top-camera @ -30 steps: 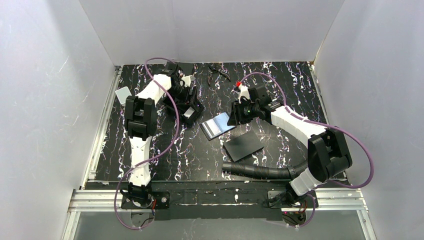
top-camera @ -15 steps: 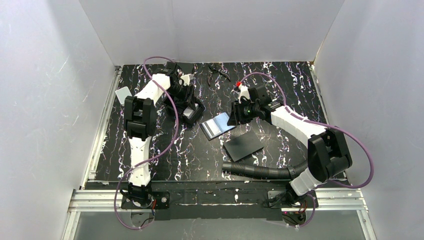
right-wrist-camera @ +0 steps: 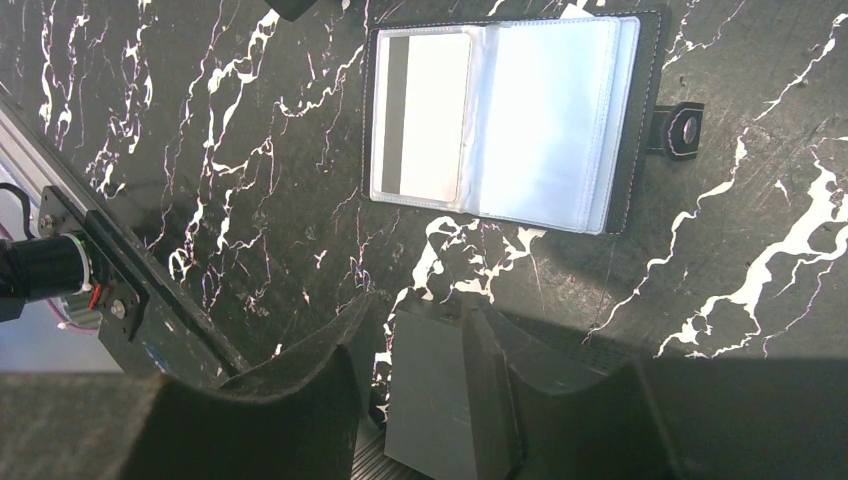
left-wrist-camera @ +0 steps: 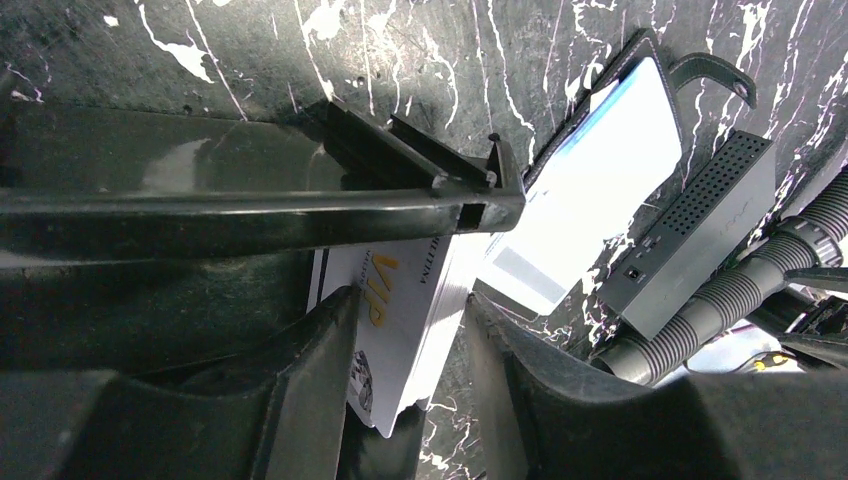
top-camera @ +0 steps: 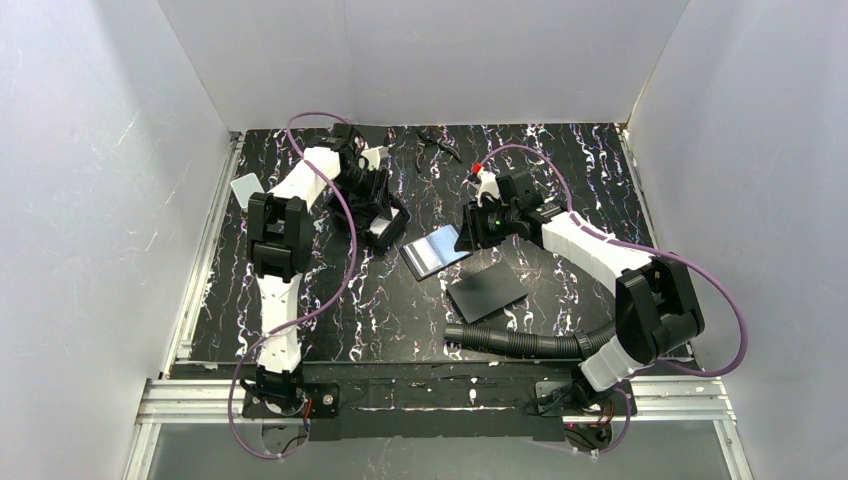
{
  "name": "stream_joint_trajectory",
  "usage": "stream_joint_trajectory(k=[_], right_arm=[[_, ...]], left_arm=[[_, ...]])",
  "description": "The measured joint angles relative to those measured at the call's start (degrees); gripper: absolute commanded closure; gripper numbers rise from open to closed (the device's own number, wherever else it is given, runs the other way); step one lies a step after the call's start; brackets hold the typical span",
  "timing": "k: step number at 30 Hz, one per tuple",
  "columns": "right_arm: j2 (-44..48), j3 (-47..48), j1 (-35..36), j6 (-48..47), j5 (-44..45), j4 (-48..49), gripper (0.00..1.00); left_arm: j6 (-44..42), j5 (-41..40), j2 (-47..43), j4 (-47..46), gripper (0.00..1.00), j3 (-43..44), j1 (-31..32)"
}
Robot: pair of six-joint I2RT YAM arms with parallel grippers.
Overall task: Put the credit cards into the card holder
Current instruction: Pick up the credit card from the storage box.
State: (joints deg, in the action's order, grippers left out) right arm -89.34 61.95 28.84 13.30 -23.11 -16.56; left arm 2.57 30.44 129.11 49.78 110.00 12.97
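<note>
**Left gripper closes on cards, holder lies open**

I see my left gripper closing on a stack of white cards with gold letters on it. The stack sits between the two fingers, but they have not closed on it yet. A black bar crosses over the far end of the stack. All this is just to the left of the card holder.

The card holder lies open and flat near the middle of the table. A pale card with a dark stripe is tucked into one of its clear pockets.

My right gripper hangs by the right side of the holder. Nothing sits between its fingers.

A dark grey box lies flat just beside the holder, on its near right side. One more small pale card lies well apart, at the left edge of the table.
</note>
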Motion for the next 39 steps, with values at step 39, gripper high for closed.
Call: stream_joint_trajectory(k=[39], right_arm=[[0.0, -0.9, 0.0, 0.0, -0.7, 0.1, 0.56]], left_arm=[[-1.7, -13.0, -4.0, 2.1, 0.93, 0.0, 4.0]])
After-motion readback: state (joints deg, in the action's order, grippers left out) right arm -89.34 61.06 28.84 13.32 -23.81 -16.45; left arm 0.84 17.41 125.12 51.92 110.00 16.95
